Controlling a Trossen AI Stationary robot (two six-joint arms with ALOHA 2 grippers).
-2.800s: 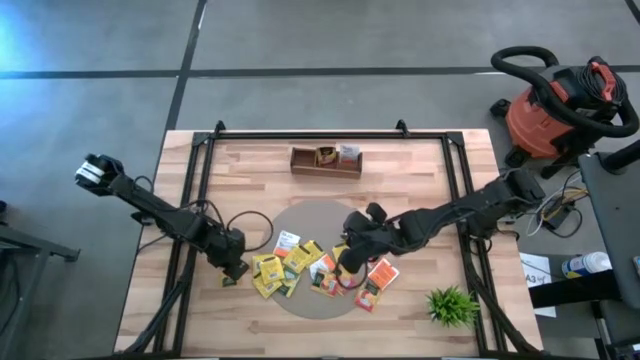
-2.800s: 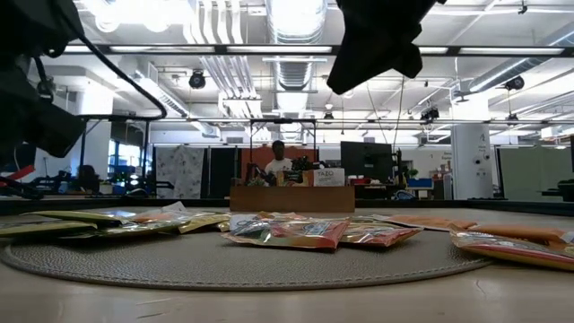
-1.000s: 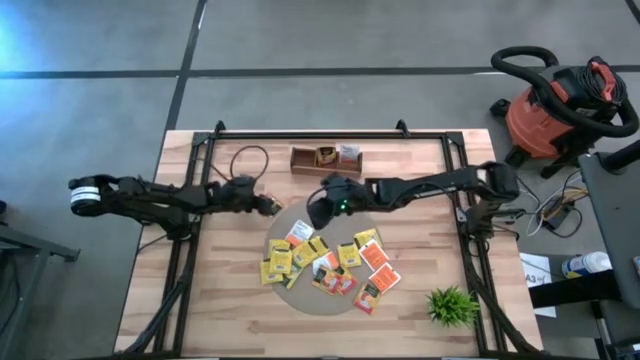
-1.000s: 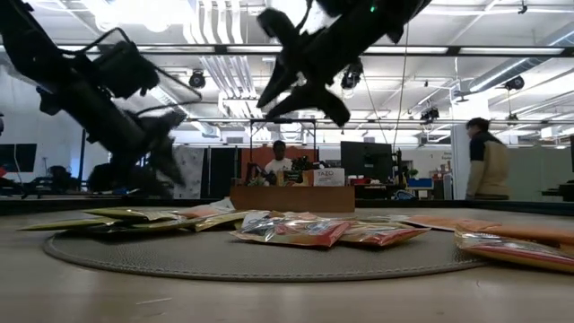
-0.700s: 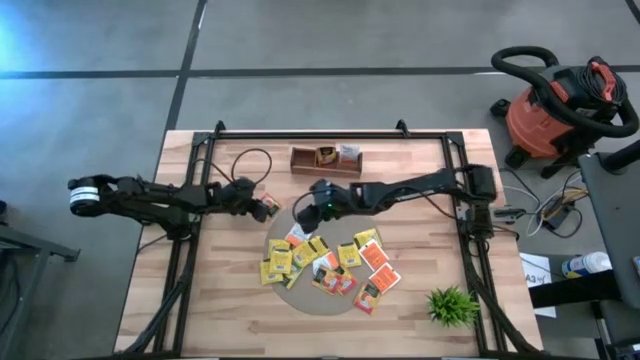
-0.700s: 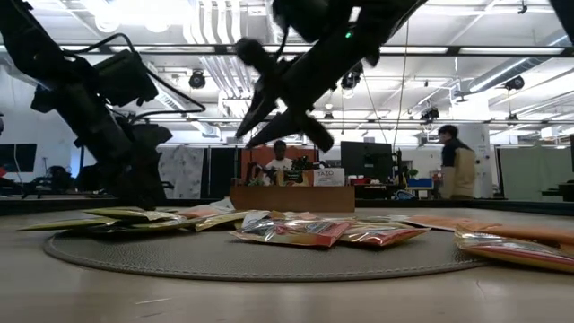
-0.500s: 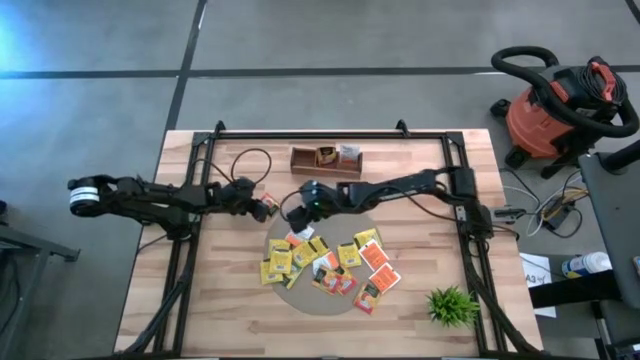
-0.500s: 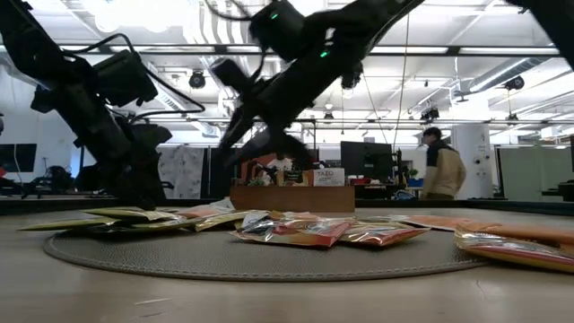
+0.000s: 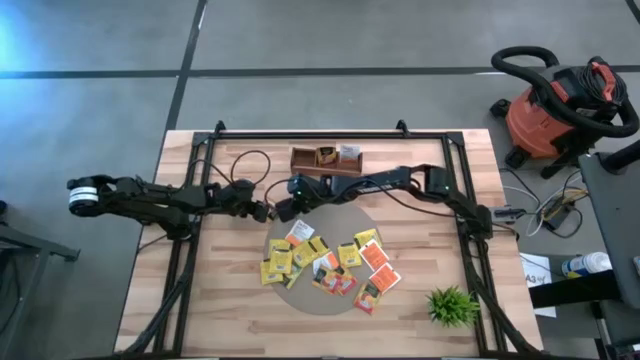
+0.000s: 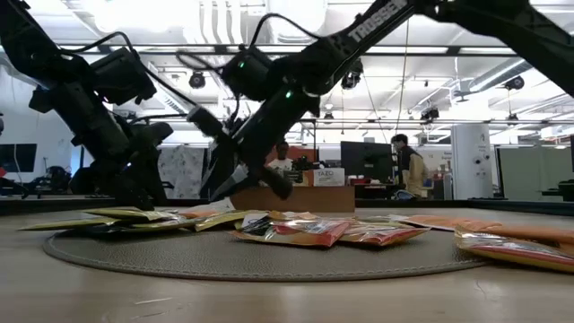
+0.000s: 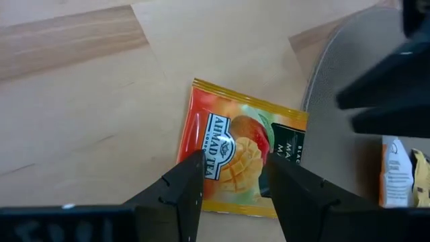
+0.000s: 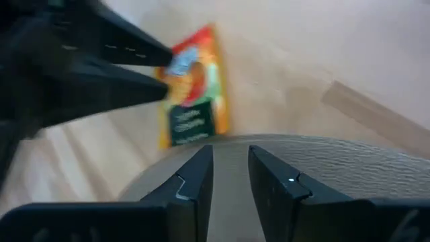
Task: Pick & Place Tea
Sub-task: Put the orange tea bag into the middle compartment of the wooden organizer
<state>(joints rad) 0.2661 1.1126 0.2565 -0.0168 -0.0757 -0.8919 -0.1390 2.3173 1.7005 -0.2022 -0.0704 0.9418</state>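
Observation:
An orange-red tea packet (image 11: pixel 242 158) lies flat on the bare wood, just off the far left edge of the round grey mat (image 9: pixel 330 215). My left gripper (image 11: pixel 232 176) is open, with its two fingers standing low over the packet's near edge. My right gripper (image 12: pixel 230 168) is open with a narrow gap and nothing in it. It hovers over the mat's edge and points at the same packet (image 12: pixel 195 94) from the other side. In the high view the two grippers, left (image 9: pixel 262 211) and right (image 9: pixel 283 208), almost meet. Several more tea packets (image 9: pixel 322 262) lie on the mat. My left gripper has its open fingers (image 11: pixel 187 181) over the packet's near edge (image 11: pixel 222 202), one toward each side. I cannot tell whether they touch it. The packet lies flat on the table.
A brown wooden divided tray (image 9: pixel 326 160) with packets in it stands at the far middle of the table. A small green plant (image 9: pixel 452 305) sits at the near right corner. A black frame rail (image 9: pixel 200 200) runs along each side. A red shop vacuum (image 9: pixel 555 105) stands off the table.
My right gripper has swept toward the table's left edge and down, from above the middle of the mat to close beside my left gripper and the orange-red packet. The packet has been moved to this spot on the wood.

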